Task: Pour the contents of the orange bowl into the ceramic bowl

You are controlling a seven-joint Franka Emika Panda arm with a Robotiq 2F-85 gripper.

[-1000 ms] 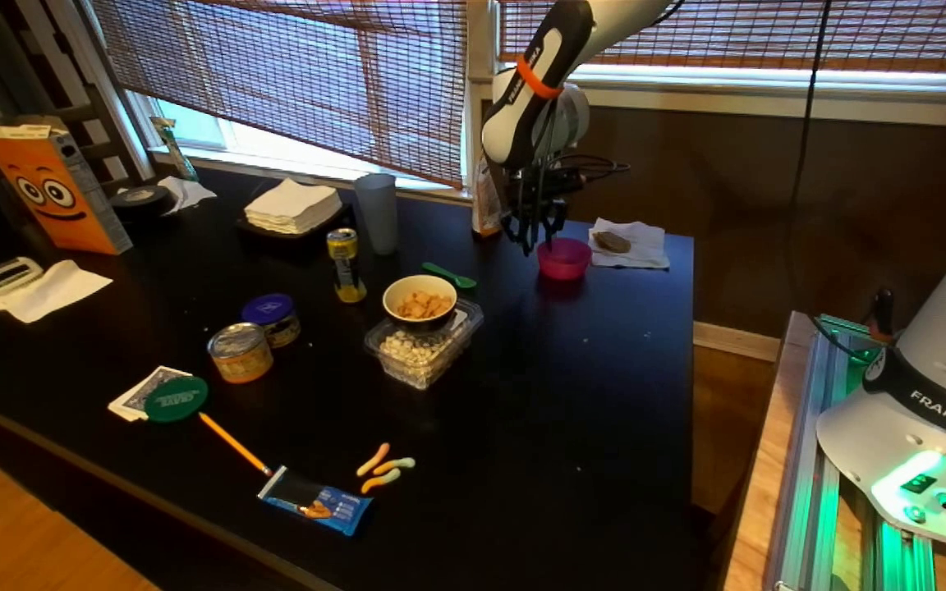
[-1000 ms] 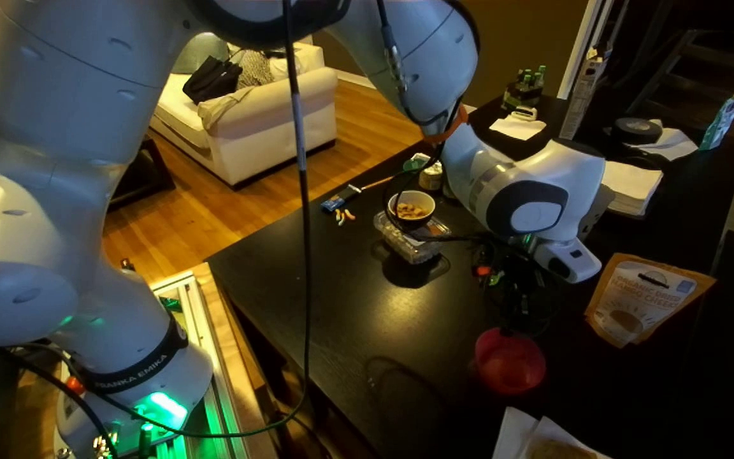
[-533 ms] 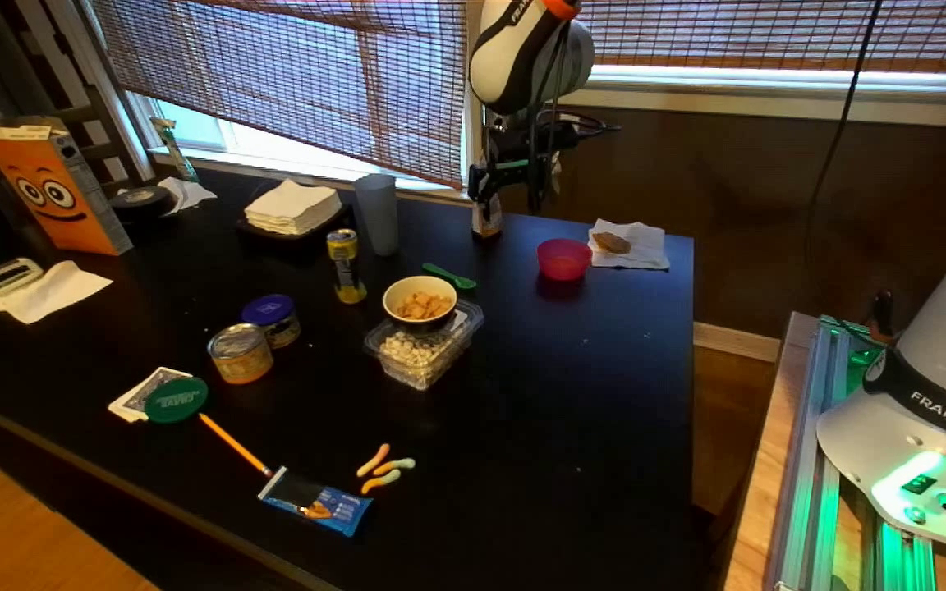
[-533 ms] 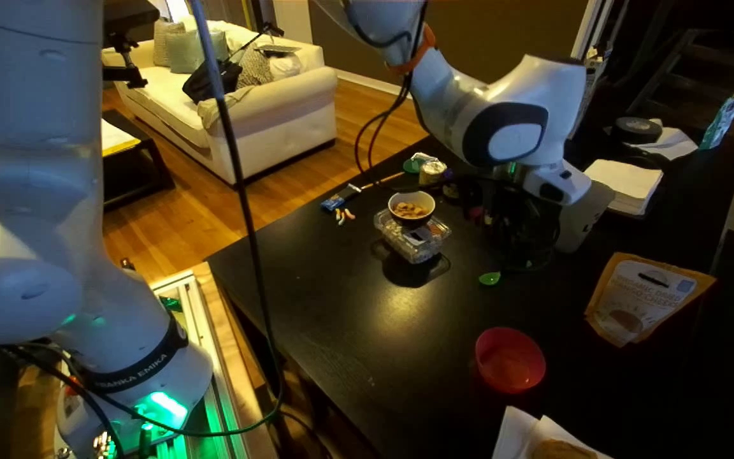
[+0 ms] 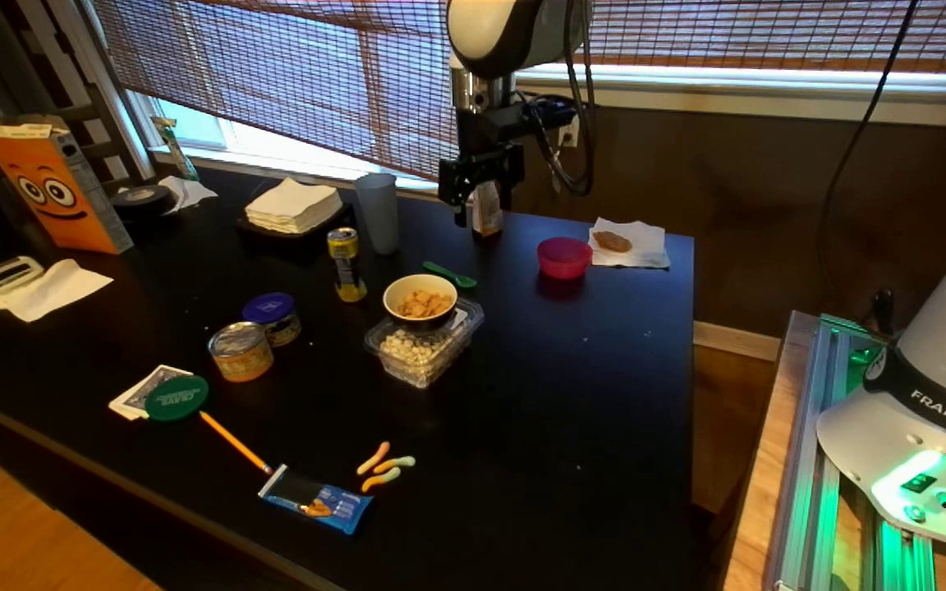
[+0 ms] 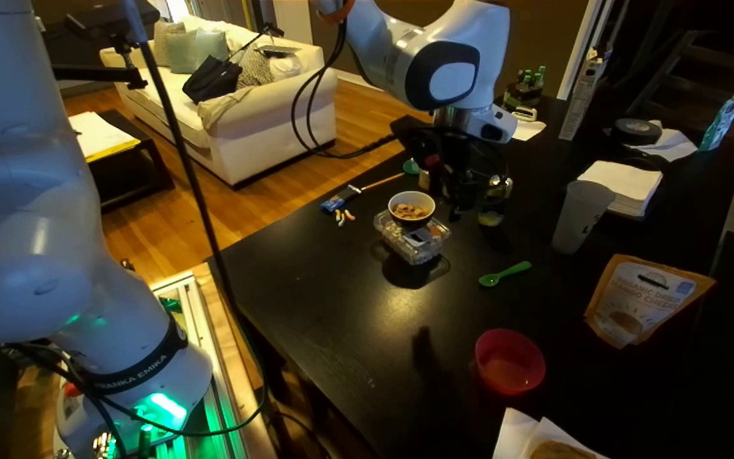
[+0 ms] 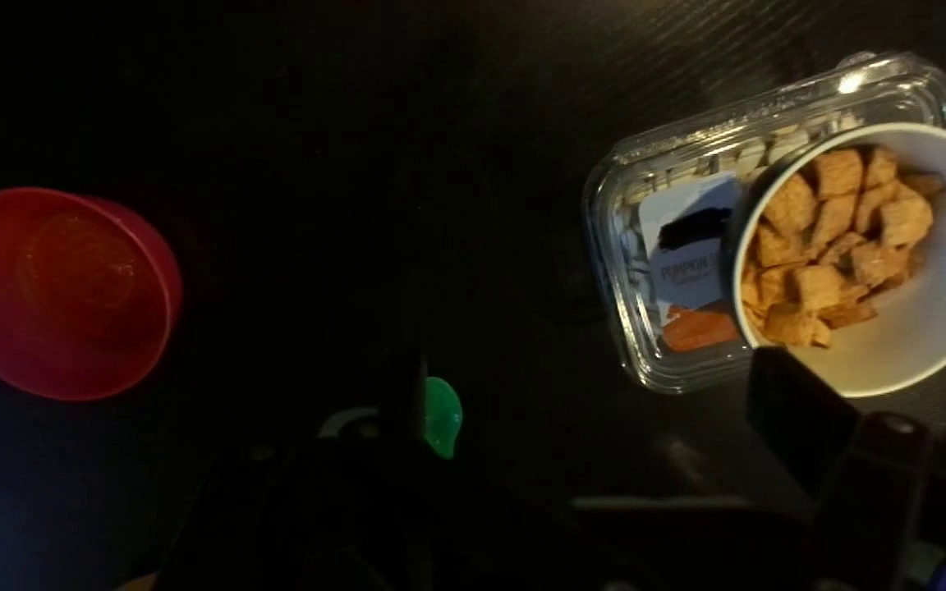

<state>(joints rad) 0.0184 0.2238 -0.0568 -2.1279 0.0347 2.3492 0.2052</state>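
- One yellow can stood left of the ceramic bowl in an exterior view.
- That bowl sat raised on a clear container, a green spoon just behind.
- The hand hung above the bench, jaws apart.
- Across bench surface, well apart, stood the orange bowl, beside a napkin near the right edge.

Dim light, bright window, tabletop glare
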